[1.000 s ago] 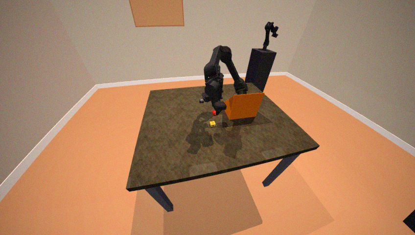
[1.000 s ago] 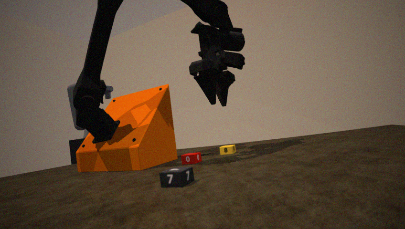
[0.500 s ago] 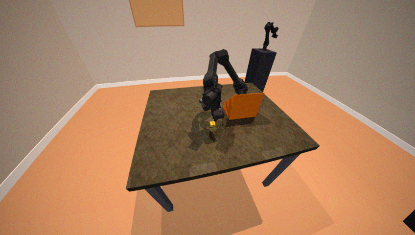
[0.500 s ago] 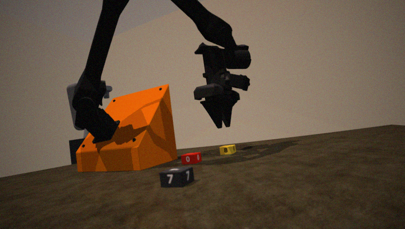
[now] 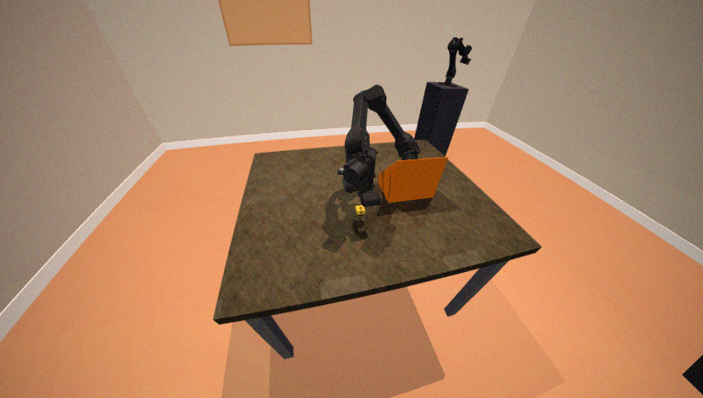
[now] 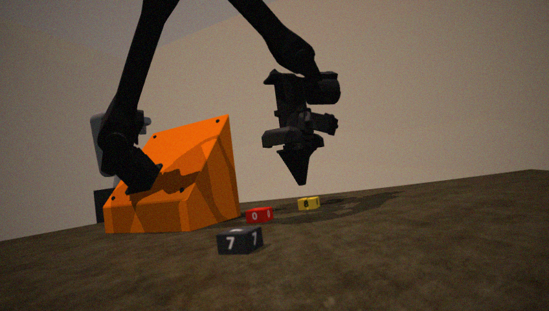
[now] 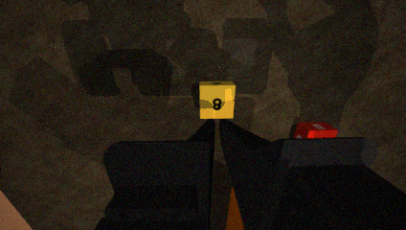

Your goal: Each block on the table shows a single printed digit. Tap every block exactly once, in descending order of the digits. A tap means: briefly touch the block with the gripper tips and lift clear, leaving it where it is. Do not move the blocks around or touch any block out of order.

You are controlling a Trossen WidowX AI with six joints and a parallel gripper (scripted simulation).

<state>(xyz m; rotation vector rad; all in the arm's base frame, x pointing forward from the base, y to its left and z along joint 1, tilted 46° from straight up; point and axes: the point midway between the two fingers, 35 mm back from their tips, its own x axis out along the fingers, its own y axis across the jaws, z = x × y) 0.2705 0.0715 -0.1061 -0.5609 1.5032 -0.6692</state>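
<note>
A yellow block with the digit 8 (image 5: 360,210) (image 6: 308,203) (image 7: 216,100) lies on the table. My gripper (image 6: 302,184) (image 7: 215,125) is shut with nothing between its tips. It hangs a little above the yellow block, and its tips are not touching it in the exterior view. A red block with the digit 0 (image 6: 259,214) (image 7: 315,129) lies between the yellow block and the orange wedge, partly hidden by a finger in the wrist view. A black block with the digit 7 (image 6: 239,240) lies nearest the exterior camera. The red and black blocks are hidden in the top view; a small grey piece there is unclear.
The orange wedge-shaped base (image 5: 415,180) (image 6: 213,181) stands on the table (image 5: 296,266) (image 6: 404,262) beside the red block, with the arm mounted on it. Another small arm stands on a dark pedestal (image 5: 440,115) behind the table. Arm shadows fall around the yellow block.
</note>
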